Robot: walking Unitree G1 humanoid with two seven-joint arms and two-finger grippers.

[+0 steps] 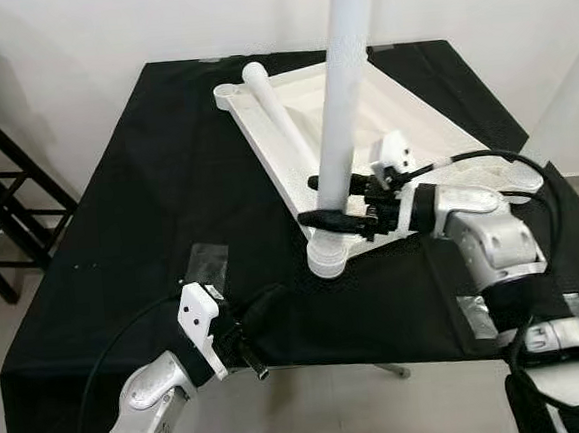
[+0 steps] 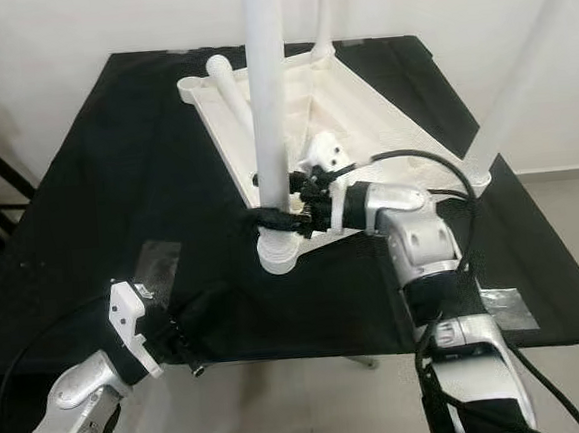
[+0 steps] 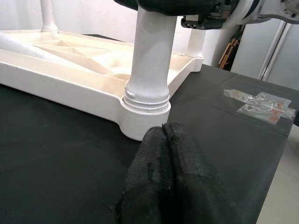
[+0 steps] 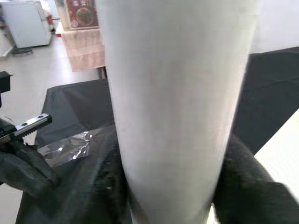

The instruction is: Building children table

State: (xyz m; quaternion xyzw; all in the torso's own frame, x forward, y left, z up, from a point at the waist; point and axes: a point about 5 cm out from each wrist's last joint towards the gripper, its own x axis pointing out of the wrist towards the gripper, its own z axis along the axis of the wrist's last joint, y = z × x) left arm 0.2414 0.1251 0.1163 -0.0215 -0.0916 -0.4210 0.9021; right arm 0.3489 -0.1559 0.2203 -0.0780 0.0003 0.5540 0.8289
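Left gripper (image 1: 249,360): I see its fingers pressed together on nothing, at the near table edge.
Tabletop (image 1: 292,126): upside down on the black cloth (image 1: 131,239).
Upright leg (image 1: 345,92): in the near corner socket (image 1: 331,256), threads showing.
Right gripper (image 1: 330,201): I have it clamped around that leg.
Risk: I judge a tilted leg could cross-thread.
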